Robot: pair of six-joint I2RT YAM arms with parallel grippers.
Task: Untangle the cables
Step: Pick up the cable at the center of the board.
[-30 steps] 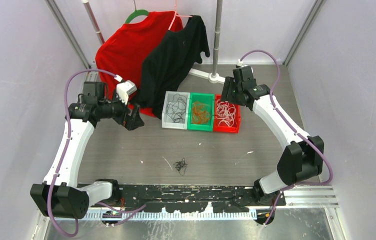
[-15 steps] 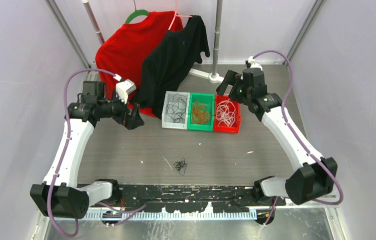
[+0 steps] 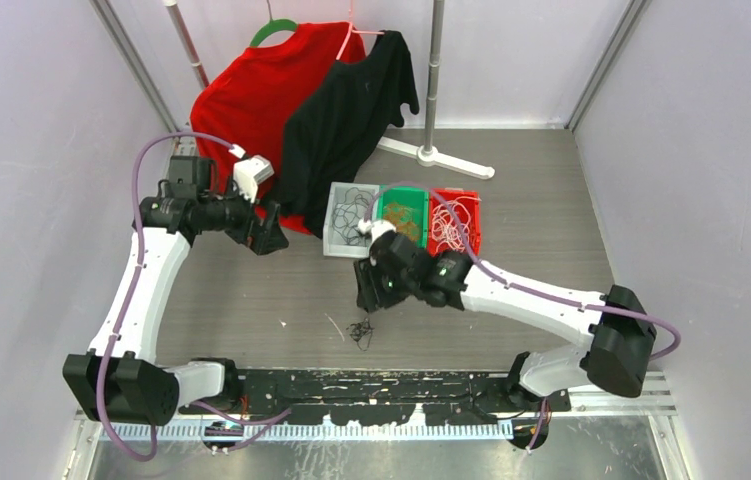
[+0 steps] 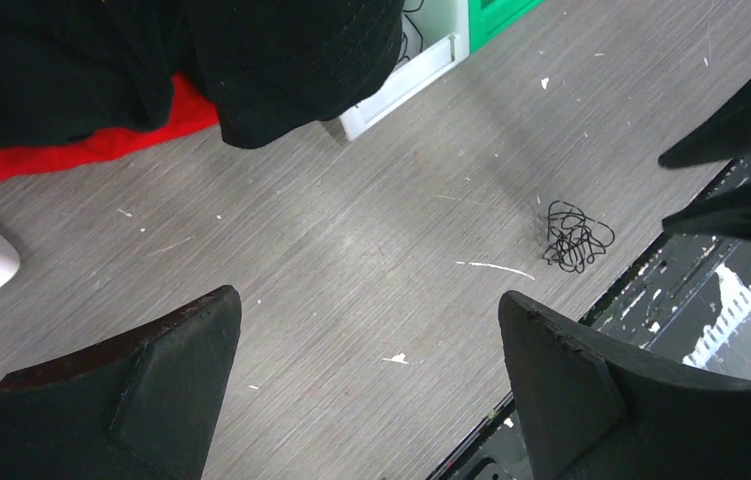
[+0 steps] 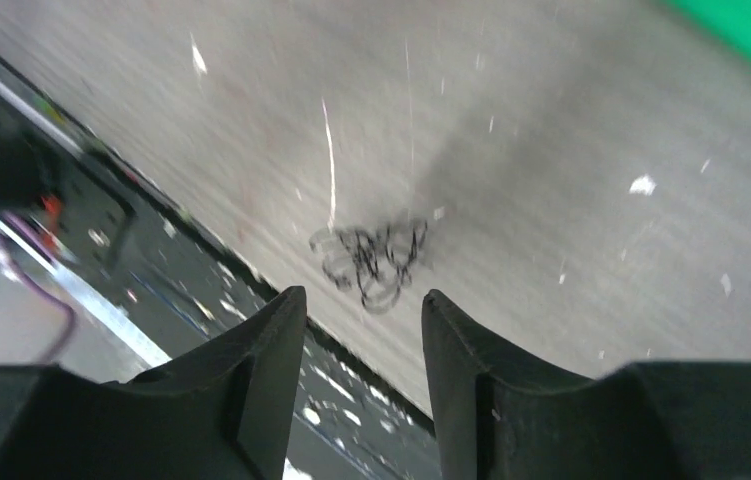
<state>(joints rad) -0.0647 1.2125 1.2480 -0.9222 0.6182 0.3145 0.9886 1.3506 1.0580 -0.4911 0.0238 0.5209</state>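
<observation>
Top view high at near side, looking down on worktop [image 3: 531, 230]; wrist views close, oblique; all share black cable tangle [image 3: 359, 331].

The left arm [image 3: 141, 290] stood raised and bent at the elbow, the left claw [image 3: 269, 236] gaping wide with nothing between its fingers [image 4: 151, 400], while the right arm [image 3: 531, 298] stretched low toward the middle, the right claw [image 3: 363, 292] pointing down, partly parted and empty.

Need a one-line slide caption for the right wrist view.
Right pincer, jaws apart and empty, poised over a small black cable tangle on the grey table.
</observation>
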